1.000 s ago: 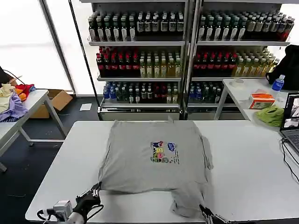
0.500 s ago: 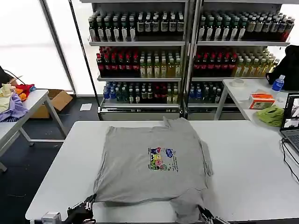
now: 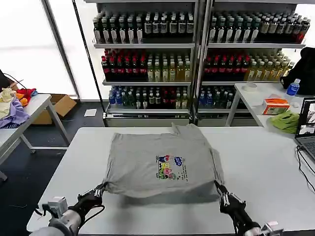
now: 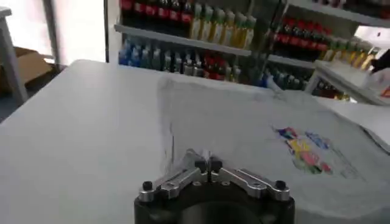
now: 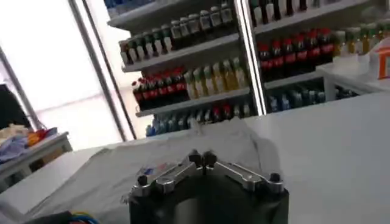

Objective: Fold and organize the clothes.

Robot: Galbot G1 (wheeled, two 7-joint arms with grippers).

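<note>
Table (image 3: 275, 167): white rectangular top, light grey short-sleeved shirt (image 3: 160, 162) spread at its centre, near edge lifted off the table, multicolour chest print facing up, collar end toward the far edge.

Far left of table: second white table (image 3: 29, 110) with a heap of purple, yellow and red garments (image 3: 12, 105), cardboard box (image 3: 56, 105) on the floor past it, bright windows behind.

Left gripper (image 3: 98, 191) at the shirt's near-left corner, fingers pinched together on the fabric, corner pulled into a point. Left wrist view: fingertips of left gripper (image 4: 207, 163) closed on the shirt edge, the shirt (image 4: 268, 140) running away across the table (image 4: 73, 134).

Behind table: two metal shelving racks (image 3: 197, 64) packed with bottled drinks in rows, dark floor.

Right gripper (image 3: 220, 189) at the shirt's near-right corner, fingers closed on the fabric likewise. Right wrist view: its tips (image 5: 202, 159) are together, shirt (image 5: 164, 161) beyond.

Right of table: another white table (image 3: 256, 98) with lime-green cloth (image 3: 285, 120), orange box (image 3: 275, 105), blue-capped bottle (image 3: 293, 88); laptop (image 3: 307, 128) at the main table's right edge, black cables trailing.
</note>
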